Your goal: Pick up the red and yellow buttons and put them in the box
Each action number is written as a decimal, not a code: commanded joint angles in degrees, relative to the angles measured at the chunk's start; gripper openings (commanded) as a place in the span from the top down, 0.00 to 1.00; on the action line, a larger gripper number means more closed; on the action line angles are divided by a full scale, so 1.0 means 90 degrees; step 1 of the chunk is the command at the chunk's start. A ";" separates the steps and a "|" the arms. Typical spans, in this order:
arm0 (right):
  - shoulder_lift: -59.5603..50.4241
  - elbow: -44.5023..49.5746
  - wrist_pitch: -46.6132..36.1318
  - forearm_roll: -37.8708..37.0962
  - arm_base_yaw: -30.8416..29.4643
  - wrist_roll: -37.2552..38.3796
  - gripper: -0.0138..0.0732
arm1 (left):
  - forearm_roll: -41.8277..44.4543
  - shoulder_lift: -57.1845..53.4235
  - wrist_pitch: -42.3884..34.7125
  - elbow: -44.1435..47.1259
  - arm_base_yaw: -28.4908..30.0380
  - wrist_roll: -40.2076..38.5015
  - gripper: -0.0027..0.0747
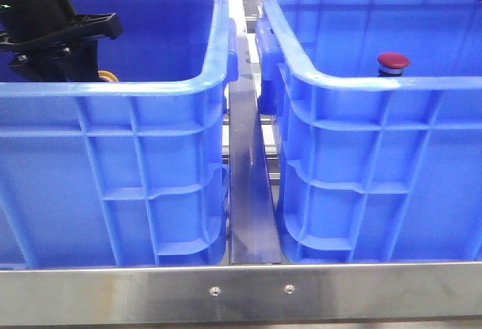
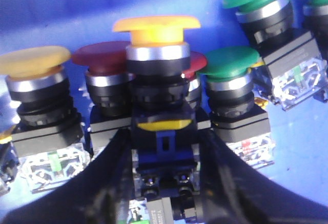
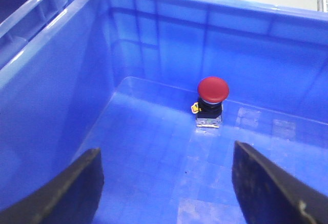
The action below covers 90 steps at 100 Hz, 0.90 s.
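Across the front view, two blue crates stand side by side on a metal-edged table (image 1: 248, 291), their near walls hiding most of what lies inside. Over the left crate (image 1: 151, 163), the left gripper (image 1: 56, 39) reaches down among the contents; only a sliver of yellow (image 1: 109, 77) shows beside it above the rim. Its wrist camera tells more: the dark fingers (image 2: 110, 183) are closed on the body of a yellow button (image 2: 156, 29), which stands upright between them, its lower end cut off by the frame edge. Packed close behind are a second yellow-capped button (image 2: 33, 62), two dark red ones (image 2: 102, 60) partly hidden by the held piece, and two green ones (image 2: 228, 65), with more caps cropped at the corner. Small labels on the clear contact blocks are too blurred to read. Inside the right-hand box (image 1: 376, 163), a lone red button (image 3: 212, 89) sits upright on the floor near the far wall; only its cap (image 1: 393, 62) clears the rim from the front. The right gripper (image 3: 164, 193) hovers above that box, fingers spread wide and holding nothing, bases cut off by the frame.
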 commanded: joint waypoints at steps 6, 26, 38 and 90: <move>-0.0079 -0.0162 0.0028 0.0133 -0.0015 -0.0062 0.21 | -0.0119 -0.0662 -0.0191 -0.0191 0.0008 0.0122 0.89; -0.0079 -0.0162 0.0028 0.0133 -0.0015 -0.0062 0.21 | -0.0146 -0.1357 -0.0180 -0.0019 0.0008 0.0122 0.89; -0.0079 -0.0162 0.0028 0.0133 -0.0015 -0.0062 0.21 | -0.0368 -0.1808 -0.0167 0.0241 -0.0074 0.0416 0.89; -0.0079 -0.0162 0.0028 0.0133 -0.0015 -0.0062 0.21 | -0.2576 -0.2894 -0.0099 0.0690 -0.1589 0.2878 0.89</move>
